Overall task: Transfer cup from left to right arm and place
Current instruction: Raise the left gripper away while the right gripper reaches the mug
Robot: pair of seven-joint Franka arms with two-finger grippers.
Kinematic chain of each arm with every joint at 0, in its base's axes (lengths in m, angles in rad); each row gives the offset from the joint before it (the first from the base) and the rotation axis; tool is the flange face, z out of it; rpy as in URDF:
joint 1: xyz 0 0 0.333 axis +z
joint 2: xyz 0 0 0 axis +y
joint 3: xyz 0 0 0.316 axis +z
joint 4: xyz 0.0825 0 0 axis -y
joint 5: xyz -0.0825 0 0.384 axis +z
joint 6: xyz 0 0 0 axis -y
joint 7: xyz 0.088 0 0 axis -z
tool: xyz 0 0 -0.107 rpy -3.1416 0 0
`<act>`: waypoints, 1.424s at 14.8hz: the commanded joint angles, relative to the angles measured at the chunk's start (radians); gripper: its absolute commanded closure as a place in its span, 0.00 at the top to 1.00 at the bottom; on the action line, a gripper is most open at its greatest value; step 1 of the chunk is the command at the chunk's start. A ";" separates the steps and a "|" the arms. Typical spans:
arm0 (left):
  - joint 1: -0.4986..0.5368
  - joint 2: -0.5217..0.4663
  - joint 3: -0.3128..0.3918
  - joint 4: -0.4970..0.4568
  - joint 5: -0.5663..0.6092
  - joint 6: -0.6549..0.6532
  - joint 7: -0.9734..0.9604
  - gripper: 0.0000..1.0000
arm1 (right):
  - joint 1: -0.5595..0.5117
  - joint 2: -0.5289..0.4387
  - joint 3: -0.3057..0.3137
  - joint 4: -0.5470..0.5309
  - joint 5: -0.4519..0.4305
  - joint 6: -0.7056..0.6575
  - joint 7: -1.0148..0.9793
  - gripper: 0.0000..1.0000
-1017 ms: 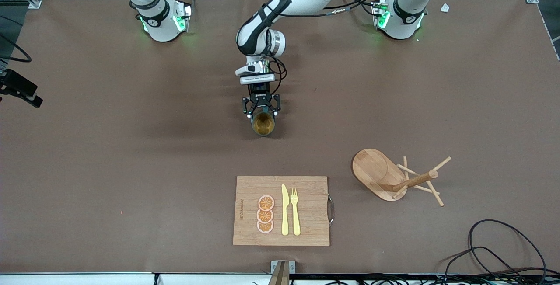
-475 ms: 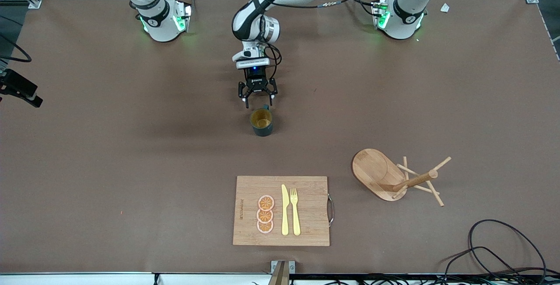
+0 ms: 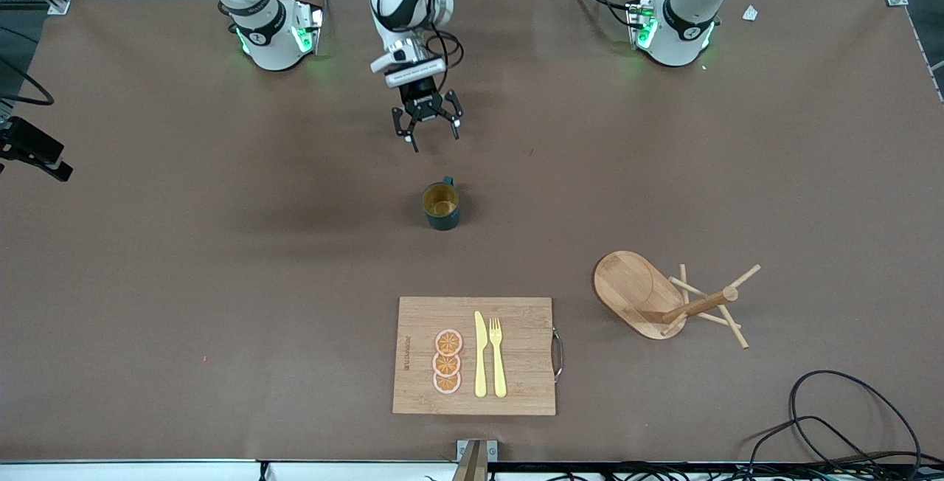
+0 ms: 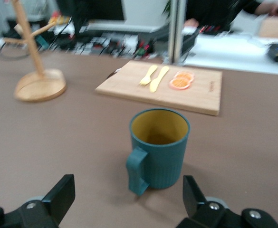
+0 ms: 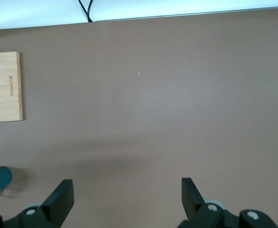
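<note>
So the cup (image 3: 442,206) sits upright on the table (image 3: 221,245), at about 5 o'clock from the left gripper (image 3: 428,131), whose fingers are spread wide and empty, while the right gripper (image 5: 124,199) waits, fingers spread too.

The left tool (image 3: 428,130) has let go of the cup (image 3: 441,206) and drawn back toward its base.

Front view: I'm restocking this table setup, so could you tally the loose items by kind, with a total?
Cup: 1
Cutting board: 1
Orange slices: 3
Yellow knife: 1
Yellow fork: 1
Wooden mug tree: 1
Total: 8
</note>
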 commanded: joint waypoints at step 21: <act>0.971 -0.689 0.007 0.043 -0.970 -0.114 1.475 1.00 | 0.386 0.352 0.015 0.006 0.151 0.093 0.498 1.00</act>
